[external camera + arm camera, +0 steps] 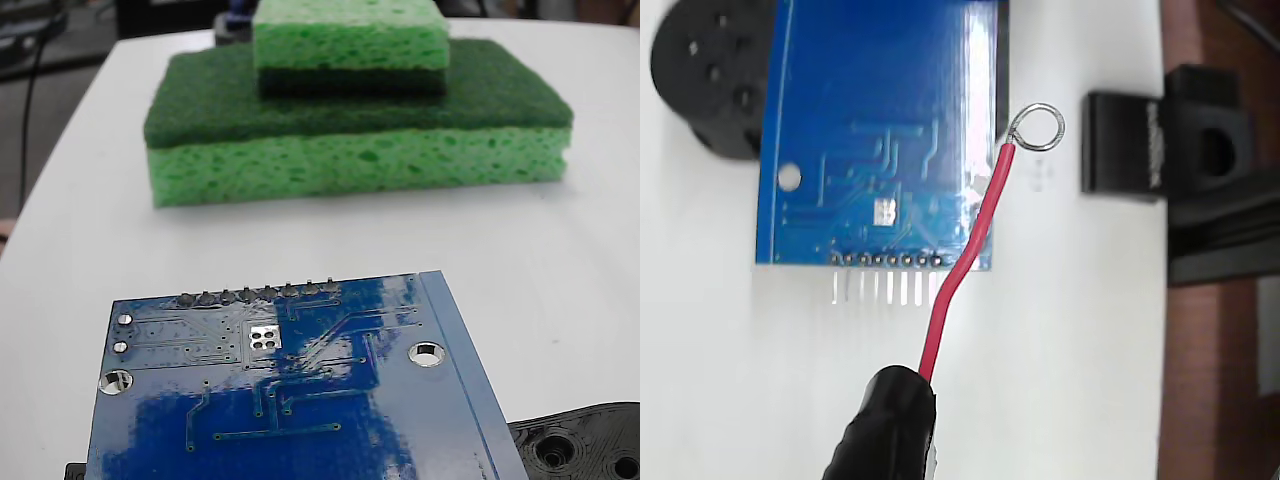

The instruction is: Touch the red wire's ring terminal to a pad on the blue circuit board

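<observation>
So the white worktop takes up most of what I see, with two green sponges stacked at the far end in the fixed view, the smaller one sitting on the bigger one's dark scrubby top. Closer in is the blue circuit board, lying flat, straight ahead of my wrist cam and a bit to the left. A black perforated plastic piece pokes out from under its far left corner, and a black block sits off to the right on the worktop.

My pincer itself isn't in either shot, so can't tell if it's spread or squeezed. All I've got is the thick black sleeve at the bottom of the wrist view, with the red wire running up out of it across the board's near right corner.

The ring terminal is just past the board's right edge, over bare worktop. The pad is well left of it, near the row of solder bumps.
</observation>
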